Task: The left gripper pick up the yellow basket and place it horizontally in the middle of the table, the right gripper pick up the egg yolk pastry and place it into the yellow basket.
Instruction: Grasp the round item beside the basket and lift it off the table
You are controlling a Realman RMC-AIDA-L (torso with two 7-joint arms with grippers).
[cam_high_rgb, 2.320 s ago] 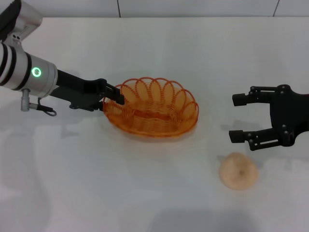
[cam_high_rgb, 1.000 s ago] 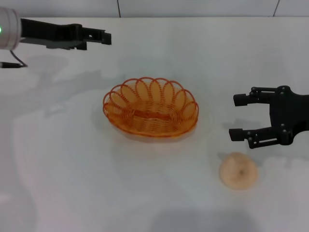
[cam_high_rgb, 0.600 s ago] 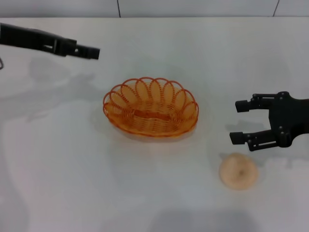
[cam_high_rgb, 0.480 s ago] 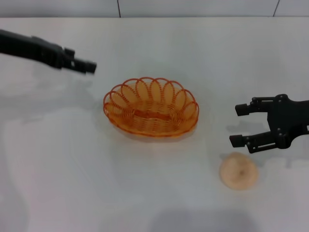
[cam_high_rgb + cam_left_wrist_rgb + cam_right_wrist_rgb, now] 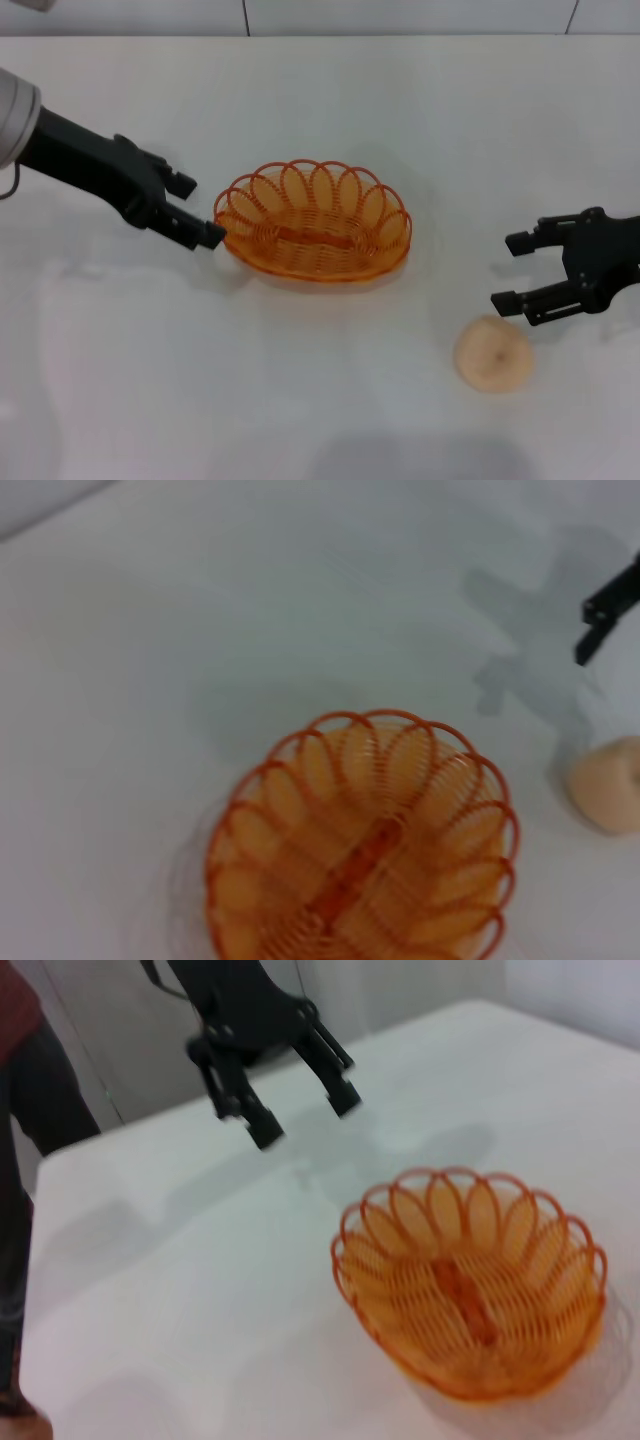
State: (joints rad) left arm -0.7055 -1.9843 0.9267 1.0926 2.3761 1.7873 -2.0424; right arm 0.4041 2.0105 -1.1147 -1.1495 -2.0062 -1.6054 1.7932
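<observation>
The yellow basket (image 5: 312, 232) lies lengthwise across the middle of the white table (image 5: 300, 410); it is empty. My left gripper (image 5: 198, 210) is open and raised near the basket's left end, holding nothing. The egg yolk pastry (image 5: 493, 353) lies on the table to the basket's front right. My right gripper (image 5: 508, 272) is open and empty, just behind the pastry and apart from it. The left wrist view shows the basket (image 5: 360, 850) and the pastry (image 5: 607, 785). The right wrist view shows the basket (image 5: 470, 1280) and the left gripper (image 5: 305, 1118).
The table's far edge meets a tiled wall (image 5: 400, 15) at the back. A person in dark clothes (image 5: 25, 1090) stands beyond the table in the right wrist view.
My left gripper let go of the basket's rim, rose to the far left, then came back toward the basket's left end. My right gripper drifted right. The basket stayed put.
</observation>
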